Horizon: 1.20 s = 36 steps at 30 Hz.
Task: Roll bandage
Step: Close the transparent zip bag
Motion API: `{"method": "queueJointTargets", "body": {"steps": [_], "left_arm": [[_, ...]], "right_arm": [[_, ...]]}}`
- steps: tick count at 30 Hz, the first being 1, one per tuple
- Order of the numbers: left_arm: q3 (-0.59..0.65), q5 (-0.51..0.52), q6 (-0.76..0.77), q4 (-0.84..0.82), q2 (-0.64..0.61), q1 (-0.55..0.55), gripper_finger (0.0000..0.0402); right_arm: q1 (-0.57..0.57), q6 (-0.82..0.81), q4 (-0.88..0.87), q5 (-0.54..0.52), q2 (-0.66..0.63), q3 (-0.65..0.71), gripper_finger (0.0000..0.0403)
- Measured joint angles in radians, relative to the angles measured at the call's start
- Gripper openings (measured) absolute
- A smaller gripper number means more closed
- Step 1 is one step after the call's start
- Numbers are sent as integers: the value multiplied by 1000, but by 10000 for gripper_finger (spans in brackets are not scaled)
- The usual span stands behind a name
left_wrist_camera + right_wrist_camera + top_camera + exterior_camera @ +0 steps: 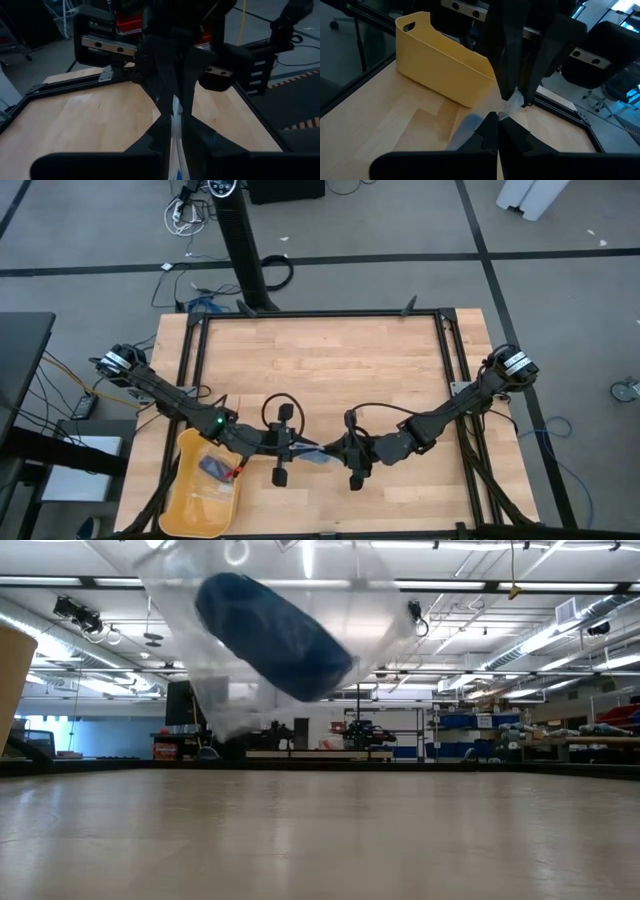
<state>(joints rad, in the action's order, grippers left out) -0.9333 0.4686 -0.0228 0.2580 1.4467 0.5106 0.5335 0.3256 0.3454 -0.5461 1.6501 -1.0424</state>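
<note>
Both end effectors, left (287, 443) and right (349, 452), pinched shut on clear bag (290, 630) holding bandage (272, 635), yellow bin (205, 490) beside

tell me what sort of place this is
Probably a robotics lab or workshop: a light wooden worktable framed in black metal rails, bare ceiling ducts with strip lights, and blue storage shelving behind.

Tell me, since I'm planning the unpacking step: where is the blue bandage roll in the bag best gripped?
Probably across its curved sides at mid-length, from below: the bandage hangs tilted inside the clear bag, whose edges the left gripper and right gripper pinch.
</note>
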Motion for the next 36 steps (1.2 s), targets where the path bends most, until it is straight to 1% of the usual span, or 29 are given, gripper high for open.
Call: {"method": "queueJointTargets", "body": {"steps": [15,33,36], "left_arm": [[0,44,-26,111,77,0,66],[0,47,-37,114,78,0,65],[0,63,-50,110,74,2,65]], "right_arm": [[1,-18,-14,2,1,2,0],[1,-20,-13,2,1,2,0],[1,-20,-13,1,1,2,0]]}}
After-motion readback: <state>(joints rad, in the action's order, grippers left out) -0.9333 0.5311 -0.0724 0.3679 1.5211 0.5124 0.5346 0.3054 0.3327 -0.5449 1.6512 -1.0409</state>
